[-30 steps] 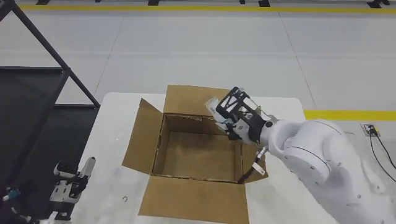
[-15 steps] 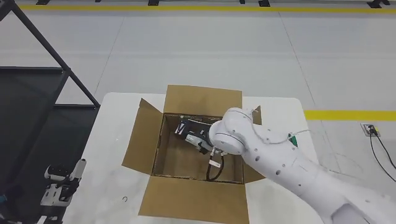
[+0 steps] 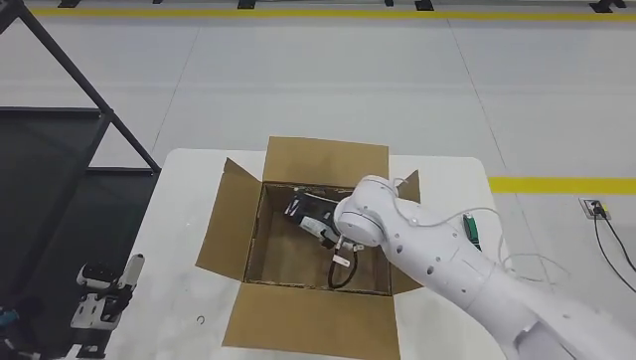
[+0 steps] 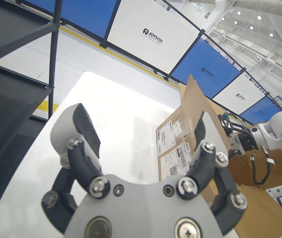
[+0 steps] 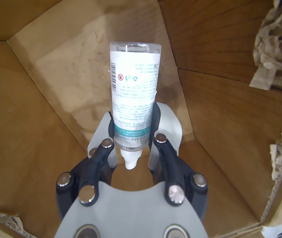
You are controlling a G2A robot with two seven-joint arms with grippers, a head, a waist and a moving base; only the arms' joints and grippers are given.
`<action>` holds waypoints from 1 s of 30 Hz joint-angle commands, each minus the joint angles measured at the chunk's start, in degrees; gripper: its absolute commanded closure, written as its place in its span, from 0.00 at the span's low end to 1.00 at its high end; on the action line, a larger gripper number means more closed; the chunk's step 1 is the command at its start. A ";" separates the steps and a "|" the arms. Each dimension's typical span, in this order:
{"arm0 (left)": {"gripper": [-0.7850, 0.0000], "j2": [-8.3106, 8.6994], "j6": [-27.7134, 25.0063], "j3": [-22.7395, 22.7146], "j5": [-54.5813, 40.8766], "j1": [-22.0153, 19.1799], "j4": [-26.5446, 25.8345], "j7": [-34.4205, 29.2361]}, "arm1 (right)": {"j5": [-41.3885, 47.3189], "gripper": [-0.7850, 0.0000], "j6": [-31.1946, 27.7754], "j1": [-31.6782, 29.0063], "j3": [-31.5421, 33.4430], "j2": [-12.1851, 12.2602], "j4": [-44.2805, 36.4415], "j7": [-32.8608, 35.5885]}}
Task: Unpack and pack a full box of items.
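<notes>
Right tool (image 5: pixel 133 121) grips a bottle (image 5: pixel 134 80) inside the open box (image 5: pixel 217 38)

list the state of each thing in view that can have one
cardboard box: open, all four flaps folded outward
bottle: gripped near its cap end, held inside the box; contact with the floor cannot be told
right gripper: shut on the bottle, down inside the box
left gripper: open, holding nothing, beside the box near the table edge
</notes>
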 commanded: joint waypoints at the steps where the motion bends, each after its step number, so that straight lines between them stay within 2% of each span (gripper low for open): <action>1: 0.00 0.00 0.00 0.00 0.00 0.00 0.00 0.00 | -1.19 1.00 -0.50 -0.64 -0.04 -0.04 -0.02 -0.47; 6: 0.00 0.00 0.00 0.00 0.00 0.00 0.00 0.00 | -5.09 1.00 -4.14 -1.68 -1.70 -1.16 3.64 -3.32; 17: 0.00 0.00 0.00 0.00 0.00 0.00 0.00 0.00 | -5.46 1.00 -7.82 -1.49 -2.45 -5.35 13.67 -7.63; 18: 0.00 0.00 0.00 0.00 0.00 0.00 0.00 0.00 | -5.44 0.80 -8.12 -1.43 -2.42 -5.76 14.48 -7.72; 20: 0.00 0.00 0.00 0.00 0.00 0.00 0.00 0.00 | -5.51 0.34 -8.17 -1.34 -2.34 -6.23 15.40 -7.77; 21: 0.00 0.00 0.00 0.00 0.00 0.00 0.00 0.00 | -5.42 0.00 -8.29 -1.32 -2.19 -6.55 15.97 -7.89; 26: 0.00 0.00 0.00 0.00 0.00 0.00 0.00 0.00 | -5.03 0.00 -9.64 -1.04 -1.22 -7.07 16.93 -7.79; 30: 0.00 0.00 0.00 0.00 0.00 0.00 0.00 0.00 | -5.82 0.00 -9.41 -1.38 -0.16 -6.72 14.46 -7.47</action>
